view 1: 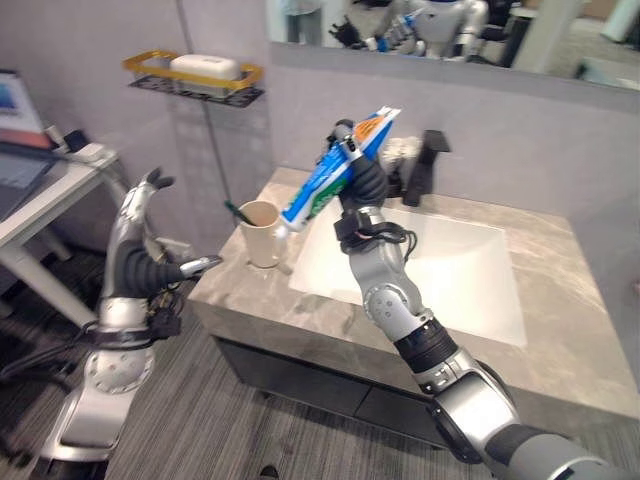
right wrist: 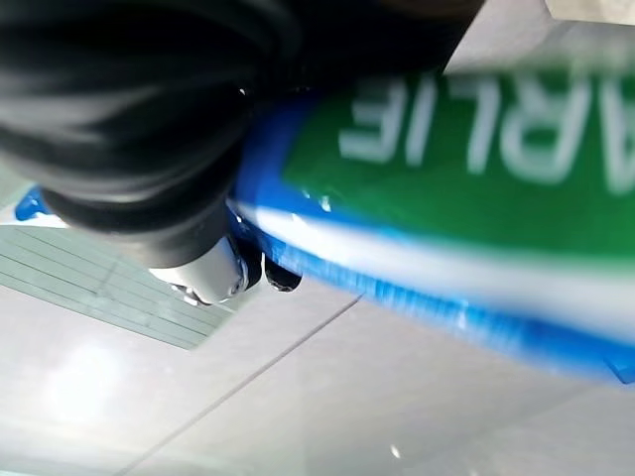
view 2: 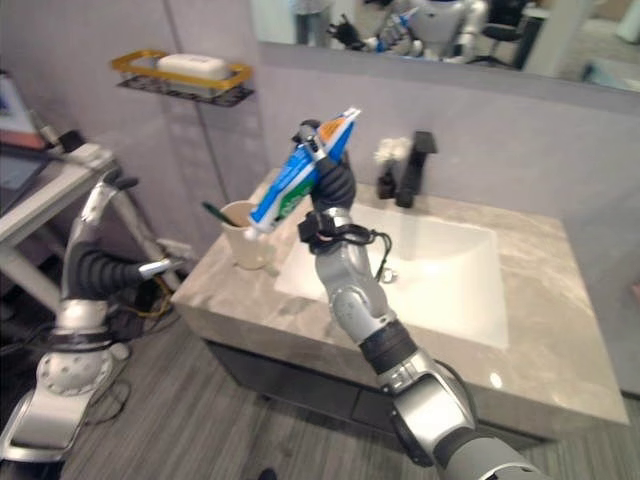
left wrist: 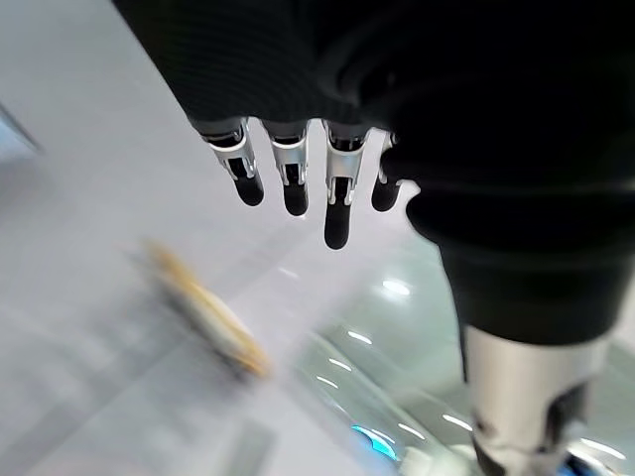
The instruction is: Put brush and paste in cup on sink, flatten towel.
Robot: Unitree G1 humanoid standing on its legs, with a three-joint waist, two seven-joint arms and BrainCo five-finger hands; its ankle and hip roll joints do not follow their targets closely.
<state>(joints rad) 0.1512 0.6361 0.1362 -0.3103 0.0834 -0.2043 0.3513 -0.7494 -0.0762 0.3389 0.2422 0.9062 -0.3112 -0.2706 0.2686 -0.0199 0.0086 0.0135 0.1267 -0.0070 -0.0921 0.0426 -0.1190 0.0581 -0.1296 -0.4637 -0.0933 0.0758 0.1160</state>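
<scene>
right hand [view 1: 362, 172] grips toothpaste tube [view 1: 335, 168] (slanted) above cup [view 1: 262, 232].

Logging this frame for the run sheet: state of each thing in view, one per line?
toothpaste tube: held in the air above the sink's left edge, tilted, lower end toward the cup
right hand: shut on the toothpaste tube
left hand: open, raised left of the counter, holding nothing
cup: upright on the counter left of the basin, brush already inside
soap: lying in the wall shelf
</scene>
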